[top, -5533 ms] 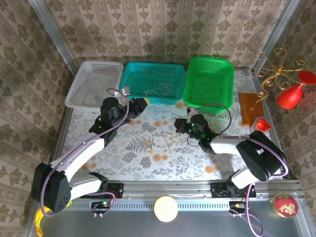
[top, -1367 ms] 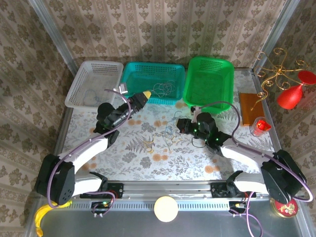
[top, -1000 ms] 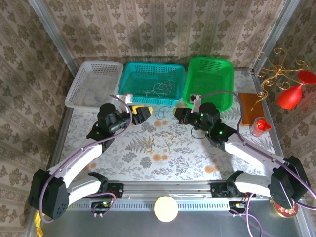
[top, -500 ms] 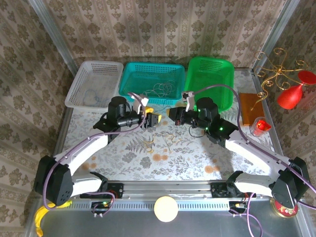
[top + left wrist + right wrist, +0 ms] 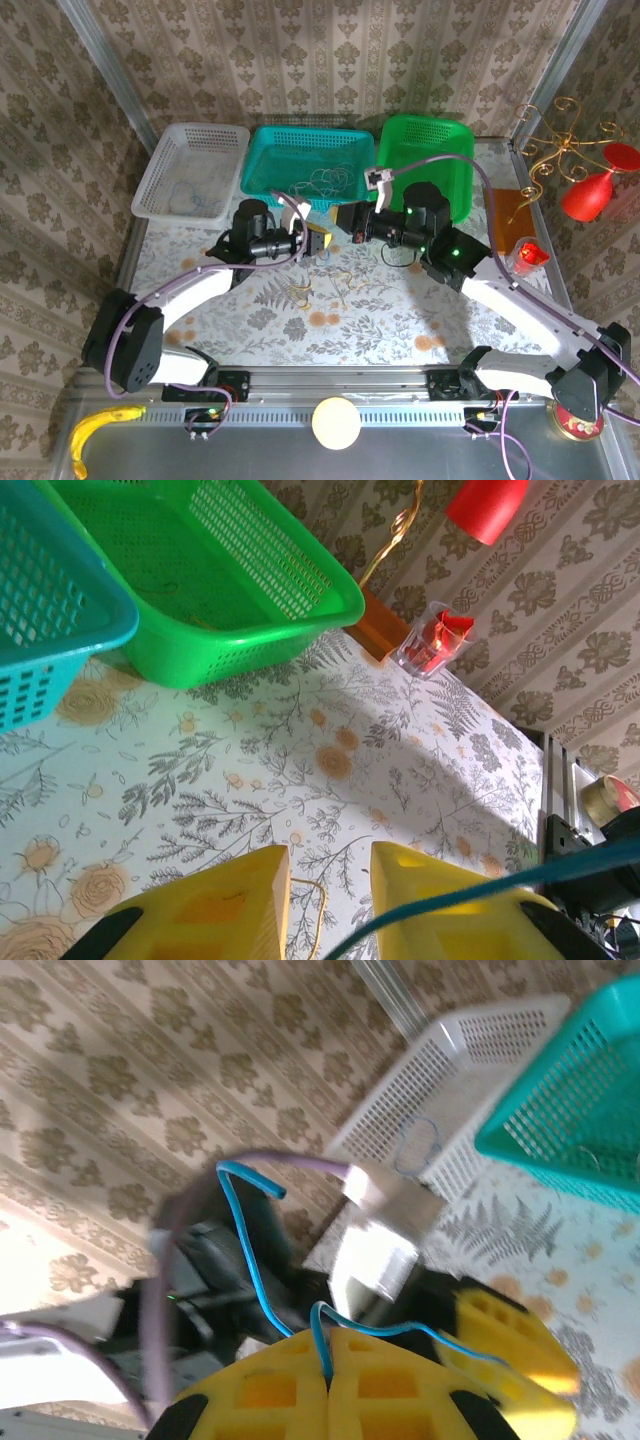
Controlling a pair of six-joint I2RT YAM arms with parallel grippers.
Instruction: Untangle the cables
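Note:
My right gripper (image 5: 328,1335) is shut on a thin blue cable (image 5: 253,1266), which rises from between its yellow fingers and trails toward the left gripper. From above, the right gripper (image 5: 347,222) and left gripper (image 5: 320,238) hang close together just in front of the teal basket. The left gripper (image 5: 330,865) has a clear gap between its jaws. The blue cable (image 5: 434,904) lies across its right finger. A yellowish cable (image 5: 321,899) rests on the table below that gap. More yellowish loops (image 5: 305,288) lie on the floral table.
White basket (image 5: 160,165), teal basket (image 5: 262,160) with thin wires (image 5: 325,182), and green basket (image 5: 385,170) line the back. A wooden block (image 5: 505,215), red cup (image 5: 528,252) and red ornament (image 5: 590,195) stand at the right.
Both arms have swung inward and the grippers now nearly meet at the table's middle back. The left jaws have widened. The right gripper has stayed shut on the blue cable.

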